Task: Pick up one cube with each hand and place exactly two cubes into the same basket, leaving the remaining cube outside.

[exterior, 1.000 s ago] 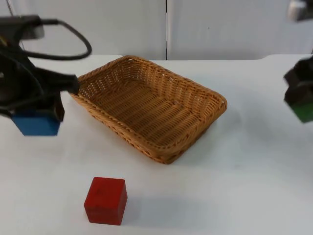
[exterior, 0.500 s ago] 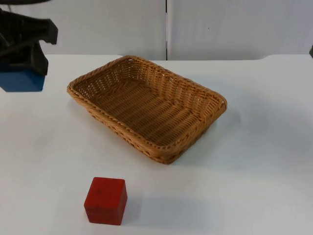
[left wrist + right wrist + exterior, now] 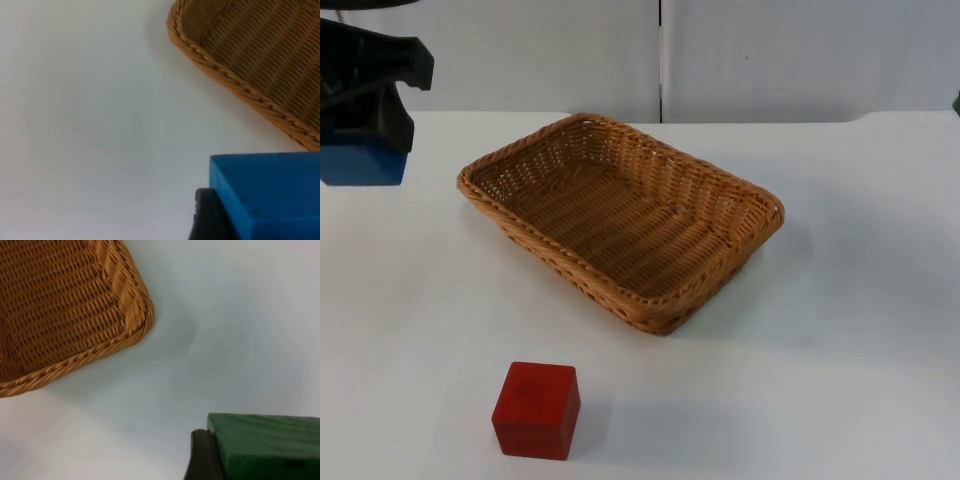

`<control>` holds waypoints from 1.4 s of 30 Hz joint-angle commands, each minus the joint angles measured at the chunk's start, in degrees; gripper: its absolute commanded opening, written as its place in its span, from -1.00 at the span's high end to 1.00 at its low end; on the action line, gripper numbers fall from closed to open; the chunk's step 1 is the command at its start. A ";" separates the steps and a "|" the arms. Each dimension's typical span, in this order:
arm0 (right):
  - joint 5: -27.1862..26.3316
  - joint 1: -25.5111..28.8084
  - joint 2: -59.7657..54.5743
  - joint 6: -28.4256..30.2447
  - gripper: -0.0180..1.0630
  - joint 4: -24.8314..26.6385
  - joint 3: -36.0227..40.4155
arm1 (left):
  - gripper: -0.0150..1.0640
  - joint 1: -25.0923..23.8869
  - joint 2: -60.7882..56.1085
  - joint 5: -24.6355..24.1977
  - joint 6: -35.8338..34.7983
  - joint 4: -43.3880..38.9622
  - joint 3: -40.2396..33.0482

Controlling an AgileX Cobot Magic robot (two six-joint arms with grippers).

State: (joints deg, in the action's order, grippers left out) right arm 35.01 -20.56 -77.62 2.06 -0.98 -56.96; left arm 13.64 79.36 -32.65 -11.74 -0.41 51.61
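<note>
Top view: the left gripper (image 3: 365, 150) hangs raised at the table's left edge, clamped on a blue cube (image 3: 360, 164), well left of the empty wicker basket (image 3: 620, 215); the right gripper (image 3: 235, 460) grips a green cube (image 3: 265, 447) beside the basket's corner; a red cube (image 3: 536, 409) sits on the table in front; each cube should be carried fully over the rim before release.

Blue cube (image 3: 360, 165) held aloft left of the empty wicker basket (image 3: 620, 215). Green cube (image 3: 267, 447) is gripped too. Red cube (image 3: 536, 410) sits alone, near the bench's front.
</note>
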 commanded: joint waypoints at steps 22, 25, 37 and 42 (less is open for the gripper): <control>-0.64 -0.14 0.51 0.11 0.97 0.25 -0.19 | 0.98 0.30 -0.50 5.20 1.51 -0.49 0.21; -1.34 -0.14 -0.57 1.33 0.97 1.96 -0.19 | 0.98 0.30 -0.38 7.72 1.88 -0.26 0.42; -3.86 -6.65 -6.25 3.08 0.97 2.82 -1.45 | 0.98 0.30 9.46 7.39 5.53 1.77 9.22; -3.13 -9.20 -10.98 3.08 0.97 2.70 -6.73 | 0.98 0.30 14.49 7.39 9.67 4.04 13.97</control>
State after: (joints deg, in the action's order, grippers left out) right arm 32.41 -28.40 -86.37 4.66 1.76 -60.61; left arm 13.64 91.67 -26.16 -4.74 1.27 63.15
